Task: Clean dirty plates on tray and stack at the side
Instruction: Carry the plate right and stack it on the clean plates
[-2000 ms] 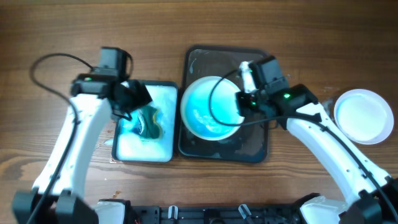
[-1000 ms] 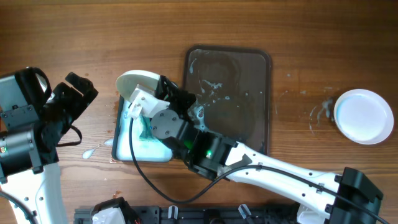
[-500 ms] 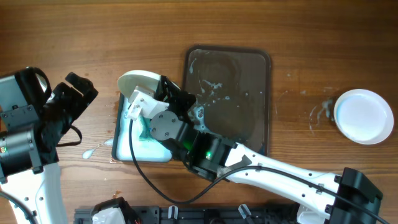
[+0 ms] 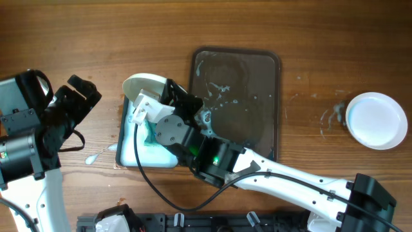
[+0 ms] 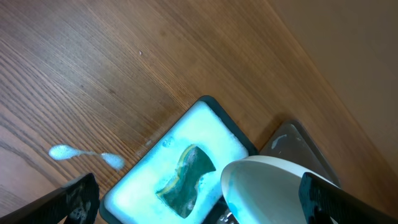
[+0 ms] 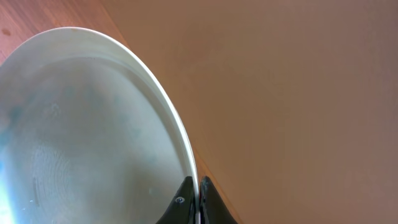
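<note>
My right gripper (image 4: 167,89) is shut on the rim of a white plate (image 4: 143,84) and holds it tilted on edge over the white sponge tray (image 4: 129,151). In the right wrist view the fingers (image 6: 185,194) pinch the rim of that plate (image 6: 87,124), whose face shows only a faint blue tinge. The dark grey tray (image 4: 257,109) holds no plates, only wet smears. A second white plate (image 4: 376,120) lies on the table at the far right. My left gripper (image 4: 78,96) stands open at the far left, off the trays, with nothing between its fingers (image 5: 78,199).
A teal sponge (image 5: 186,180) lies in the foamy white tray (image 5: 205,121), below the tilted plate (image 5: 273,186). A blue-white drip (image 4: 96,154) marks the wood left of that tray. My right arm (image 4: 290,183) crosses the table's front from the lower right.
Since two seconds ago the blue-smeared plate has left the dark tray and hangs in my right gripper over the sponge tray. The left arm has withdrawn leftward. Almost nothing moved in the last second.
</note>
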`<state>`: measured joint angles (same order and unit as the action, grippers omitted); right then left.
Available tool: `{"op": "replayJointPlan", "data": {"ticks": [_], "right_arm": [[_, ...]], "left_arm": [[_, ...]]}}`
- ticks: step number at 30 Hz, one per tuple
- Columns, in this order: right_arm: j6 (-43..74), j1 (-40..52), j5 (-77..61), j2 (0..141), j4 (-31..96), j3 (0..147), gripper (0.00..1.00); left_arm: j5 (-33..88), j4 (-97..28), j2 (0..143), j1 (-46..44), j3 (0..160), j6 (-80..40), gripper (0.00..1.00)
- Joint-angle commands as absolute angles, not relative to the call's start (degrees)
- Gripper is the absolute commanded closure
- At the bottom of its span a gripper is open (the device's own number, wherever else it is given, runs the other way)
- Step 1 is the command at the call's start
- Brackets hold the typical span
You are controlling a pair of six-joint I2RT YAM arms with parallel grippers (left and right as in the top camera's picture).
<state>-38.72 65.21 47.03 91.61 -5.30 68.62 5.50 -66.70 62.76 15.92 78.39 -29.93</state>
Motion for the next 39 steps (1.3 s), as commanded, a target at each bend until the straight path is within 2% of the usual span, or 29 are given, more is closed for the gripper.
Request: {"op": "replayJointPlan", "data": {"ticks": [1,8,11,13,14,17,19,22,25,28,30,33,34,35,36,37,39], "right_arm": [[-38.8,65.4,48.5,91.5,-5.3,69.3,0.96],[-37.3,65.4,48.5,91.5,-5.3,69.3,0.95],[-20.4,62.0,46.9,91.5,-2.2,69.3,0.96],[2.2,53.2,29.3,91.6,10.2,69.3,0.96],[9.1,48.6,18.2,91.6,14.0,69.3,0.96],[22.9,30.1,-22.1,89.8,17.4,69.3,0.96],[28.9,15.8,-36.5,87.5,18.5,69.3,0.95],[32.5,-7.2,-34.6,85.1,29.1,69.3,0.96],[31.1,-25.0,-16.7,85.6,42.7,69.1,0.96],[26.2,-36.0,-7.5,86.3,49.5,66.8,0.96],[25.5,-42.3,-2.2,87.2,48.9,65.2,0.96],[25.0,-49.5,-3.0,91.9,46.2,63.4,0.95],[23.2,-49.5,-3.0,93.0,46.1,63.3,0.73],[21.4,-49.3,-4.1,94.1,45.8,63.3,0.44],[20.8,-49.3,-8.4,94.0,46.0,63.4,0.35],[19.5,-49.1,-16.8,92.4,45.6,63.5,0.30],[15.7,-47.0,-31.4,87.6,44.5,63.7,0.29]], "left_arm": [[6.2,-66.7,62.4,16.4,79.1,-30.5,0.00],[6.2,-66.7,62.4,16.4,79.1,-30.5,0.00],[6.2,-66.7,62.4,16.4,79.1,-30.5,0.00],[6.2,-66.7,62.4,16.4,79.1,-30.5,0.00],[6.2,-66.7,62.4,16.4,79.1,-30.5,0.00],[6.2,-66.7,62.4,16.4,79.1,-30.5,0.00],[6.2,-66.7,62.4,16.4,79.1,-30.5,0.00],[6.2,-66.7,62.4,16.4,79.1,-30.5,0.00],[6.2,-66.7,62.4,16.4,79.1,-30.5,0.00],[6.2,-66.7,62.4,16.4,79.1,-30.5,0.00],[6.2,-66.7,62.4,16.4,79.1,-30.5,0.00],[6.2,-66.7,62.4,16.4,79.1,-30.5,0.00],[6.2,-66.7,62.4,16.4,79.1,-30.5,0.00],[6.2,-66.7,62.4,16.4,79.1,-30.5,0.00],[6.2,-66.7,62.4,16.4,79.1,-30.5,0.00],[6.2,-66.7,62.4,16.4,79.1,-30.5,0.00],[6.2,-66.7,62.4,16.4,79.1,-30.5,0.00]]}}
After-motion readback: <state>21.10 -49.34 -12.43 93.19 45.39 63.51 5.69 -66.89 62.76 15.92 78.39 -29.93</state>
